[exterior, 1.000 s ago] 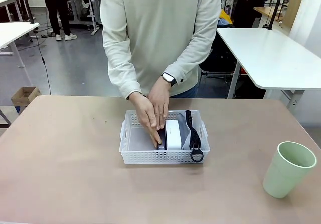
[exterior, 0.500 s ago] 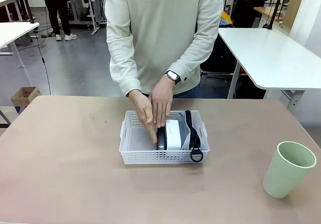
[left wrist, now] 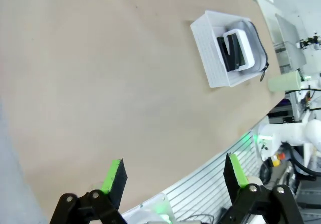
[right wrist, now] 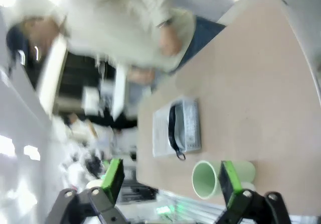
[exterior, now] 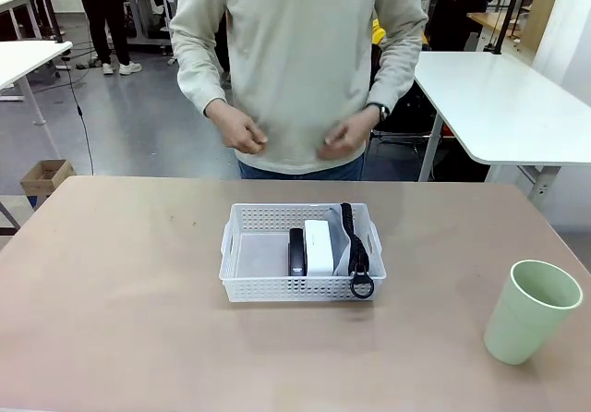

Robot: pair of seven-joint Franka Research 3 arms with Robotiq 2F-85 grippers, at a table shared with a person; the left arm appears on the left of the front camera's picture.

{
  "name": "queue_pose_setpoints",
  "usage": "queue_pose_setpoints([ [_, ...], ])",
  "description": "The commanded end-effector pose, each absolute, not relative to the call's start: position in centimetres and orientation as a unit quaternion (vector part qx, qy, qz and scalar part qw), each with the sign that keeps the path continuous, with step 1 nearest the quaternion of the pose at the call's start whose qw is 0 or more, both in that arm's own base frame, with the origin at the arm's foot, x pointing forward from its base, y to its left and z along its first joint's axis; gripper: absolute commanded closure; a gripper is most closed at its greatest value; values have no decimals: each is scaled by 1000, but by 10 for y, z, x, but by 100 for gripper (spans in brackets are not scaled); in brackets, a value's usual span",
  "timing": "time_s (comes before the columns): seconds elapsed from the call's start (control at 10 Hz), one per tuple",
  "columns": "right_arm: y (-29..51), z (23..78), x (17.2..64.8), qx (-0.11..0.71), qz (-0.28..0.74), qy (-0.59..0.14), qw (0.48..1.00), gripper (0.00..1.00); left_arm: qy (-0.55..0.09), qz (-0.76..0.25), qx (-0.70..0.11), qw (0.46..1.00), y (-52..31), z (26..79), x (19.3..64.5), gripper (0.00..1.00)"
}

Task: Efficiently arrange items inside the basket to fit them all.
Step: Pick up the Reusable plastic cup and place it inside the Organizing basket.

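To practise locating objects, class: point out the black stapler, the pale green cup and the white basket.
black stapler point(exterior: 296, 251), front view, on its top face.
pale green cup point(exterior: 528, 324), front view, on its outer wall.
white basket point(exterior: 263, 288), front view, on its near lattice wall.

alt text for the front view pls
A white lattice basket on a tan table holds a black stapler, white block and grey pouch side by side at its right end. A pale green cup stands outside it, and a person stands behind.

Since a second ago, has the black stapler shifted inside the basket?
No. The black stapler still lies beside the white block, same spot in the basket.
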State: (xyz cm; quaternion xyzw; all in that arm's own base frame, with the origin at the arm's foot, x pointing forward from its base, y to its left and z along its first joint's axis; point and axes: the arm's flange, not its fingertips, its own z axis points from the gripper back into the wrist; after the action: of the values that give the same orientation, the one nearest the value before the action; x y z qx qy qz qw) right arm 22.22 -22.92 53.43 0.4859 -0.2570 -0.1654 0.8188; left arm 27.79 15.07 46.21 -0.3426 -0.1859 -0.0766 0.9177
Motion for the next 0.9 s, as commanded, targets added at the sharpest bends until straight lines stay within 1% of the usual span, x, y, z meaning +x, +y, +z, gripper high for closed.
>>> queue_pose_setpoints([
  [0.0, -214, 531, 235, 477, 126, -277, 825, 0, -186, -89, -342, 917, 155, 459, 275, 0],
  [0.1, -205, 521, 237, 484, 229, -282, 796, 0, -186, -89, -342, 917, 155, 459, 275, 0],
  [0.2, -202, 511, 237, 476, 244, -301, 790, 0, -186, -89, -342, 917, 155, 459, 275, 0],
  [0.3, -201, 508, 231, 516, 260, -285, 765, 0, -186, -89, -342, 917, 155, 459, 275, 0],
  [0.5, -198, 506, 221, 540, 271, -290, 742, 0, -186, -89, -342, 917, 155, 459, 275, 0],
  [0.6, -193, 505, 224, 511, 224, -341, 757, 0, -186, -89, -342, 917, 155, 459, 275, 0],
  [0.7, -182, 507, 224, 504, 258, -294, 770, 0, -186, -89, -342, 917, 155, 459, 275, 0],
  [0.8, -182, 507, 224, 504, 258, -294, 770, 0, -186, -89, -342, 917, 155, 459, 275, 0],
])
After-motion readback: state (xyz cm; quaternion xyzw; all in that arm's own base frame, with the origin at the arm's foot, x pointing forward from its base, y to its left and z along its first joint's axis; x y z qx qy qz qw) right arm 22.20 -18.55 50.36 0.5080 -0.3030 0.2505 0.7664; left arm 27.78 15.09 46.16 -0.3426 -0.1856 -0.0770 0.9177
